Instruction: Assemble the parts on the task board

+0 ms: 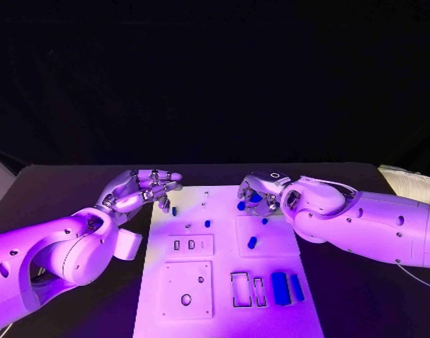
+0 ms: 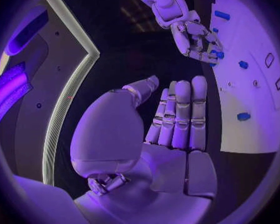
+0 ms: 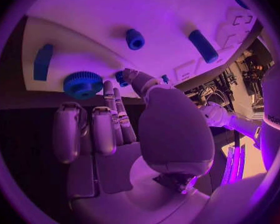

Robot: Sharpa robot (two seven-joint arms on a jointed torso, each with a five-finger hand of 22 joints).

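Both hands hover over the board's (image 1: pixel 225 282) far end. Our left hand (image 1: pixel 142 187), at ten o'clock, has fingers loosely curled, holding nothing. Our right hand (image 1: pixel 261 193), at one o'clock, seems empty above a blue gear (image 3: pixel 83 84); we should close squarely on it. Open table (image 1: pixel 63 190) flanks both sides.

- The task board (image 1: pixel 225 282) is a white plate, lying on a black table (image 1: pixel 72 183).
- The parts on it are blue: a toothed gear (image 3: pixel 82 84), a short cylinder (image 3: pixel 135 39), a long peg (image 3: pixel 203 46) and a flat bar (image 3: pixel 43 61).
- Two blue blocks (image 1: pixel 287 288) lie side by side on the board (one darker, one brighter).
- Both arms are white; the left hand (image 1: pixel 144 186) and right hand (image 1: pixel 259 194) are silver.
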